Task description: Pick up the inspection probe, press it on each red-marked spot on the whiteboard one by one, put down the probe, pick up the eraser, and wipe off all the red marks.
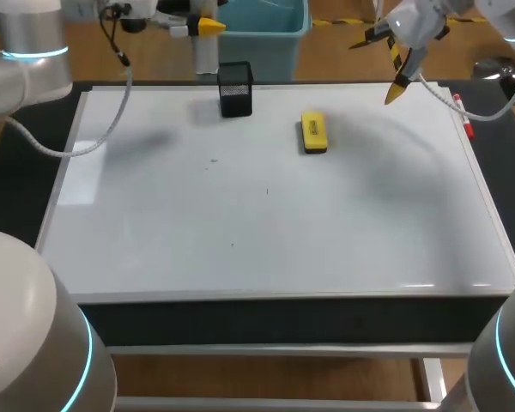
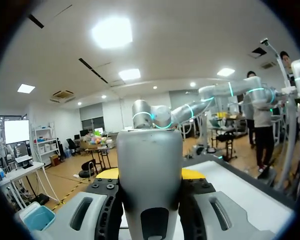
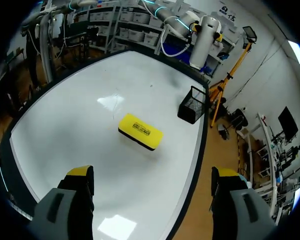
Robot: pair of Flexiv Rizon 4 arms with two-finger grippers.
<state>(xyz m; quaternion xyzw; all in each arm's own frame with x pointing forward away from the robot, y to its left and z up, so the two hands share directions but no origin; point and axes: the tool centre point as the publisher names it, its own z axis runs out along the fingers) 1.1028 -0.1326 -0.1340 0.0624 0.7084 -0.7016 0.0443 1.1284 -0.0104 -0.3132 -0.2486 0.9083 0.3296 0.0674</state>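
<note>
You have one probe (image 2: 149, 150), a grey cylinder clamped in your left hand (image 1: 204, 27) near the far edge of the whiteboard (image 1: 154, 215). Next comes one black mesh cup (image 1: 235, 88), then one yellow eraser (image 1: 313, 133) lying flat on the board. Your right hand (image 1: 379, 67) hangs above the board with its fingers spread, gripping nothing. One red pen (image 1: 463, 118) lies at the right edge.

The whiteboard (image 1: 240, 223) covers the dark table (image 1: 266, 319). On the board sit a black mesh holder (image 1: 235, 88) at twelve o'clock, the yellow eraser (image 1: 313, 132) near one, and a red marker (image 1: 466, 123) at two.
</note>
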